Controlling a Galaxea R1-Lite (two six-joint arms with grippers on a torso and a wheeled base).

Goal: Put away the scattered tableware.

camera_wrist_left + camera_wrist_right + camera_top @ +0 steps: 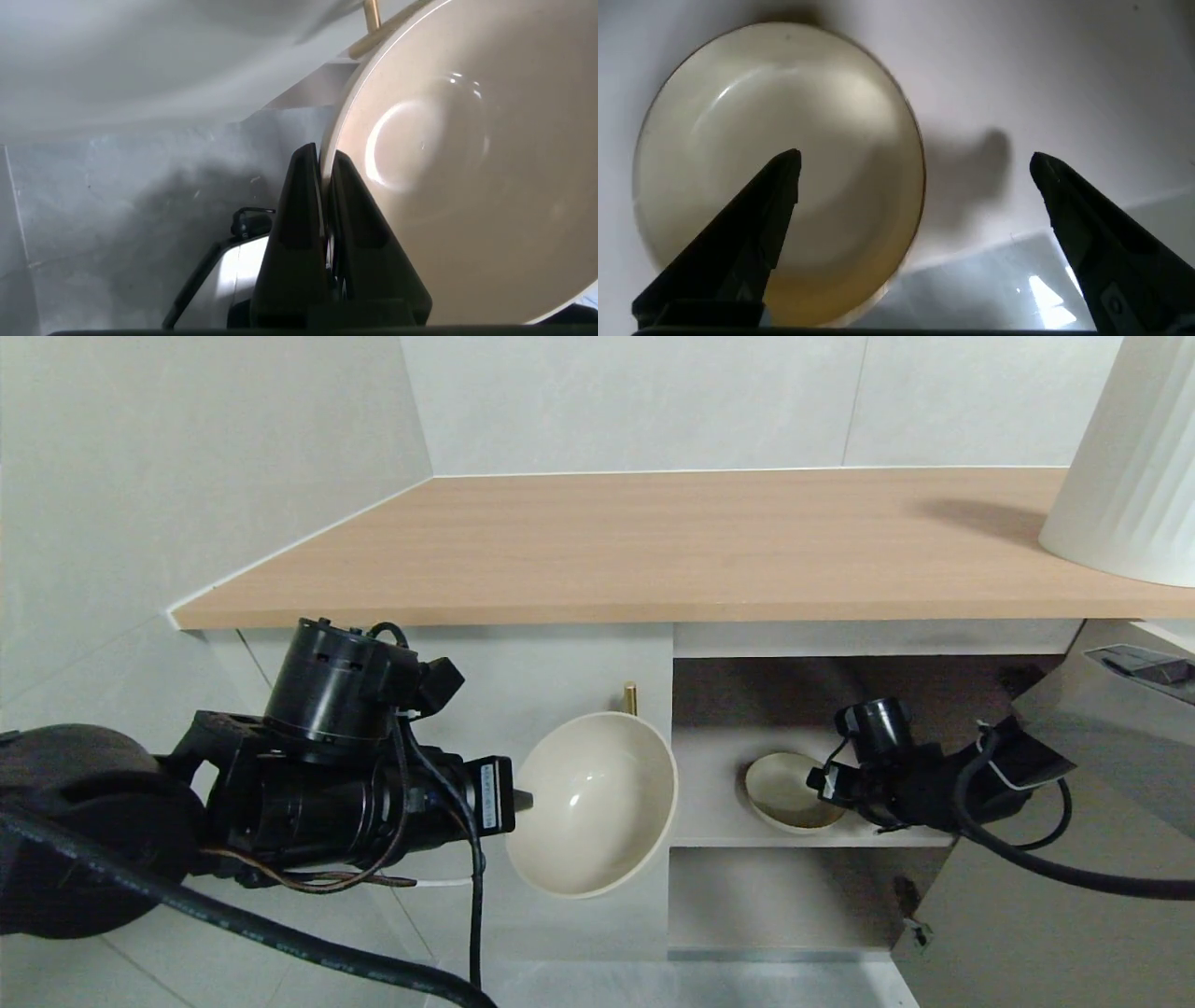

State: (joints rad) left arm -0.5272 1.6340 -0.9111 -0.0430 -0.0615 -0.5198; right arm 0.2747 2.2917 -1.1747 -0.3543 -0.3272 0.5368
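The left gripper (pixel 325 173) has its fingers pinching the rim of the big bowl (pixel 597 803), held at 6 o'clock under the bench (pixel 653 541). The right wrist view shows the right gripper (pixel 915 173) with fingers spread over the small dish (pixel 775 177), at 4 o'clock on the shelf (pixel 709 798).

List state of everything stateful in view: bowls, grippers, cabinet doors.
large bowl: held by its rim, tipped on its side.
small bowl: upright on cabinet shelf, free.
left gripper: jaws shut on large bowl.
right gripper: jaws open, by small bowl.
left cabinet door: closed.
right cabinet door: open.
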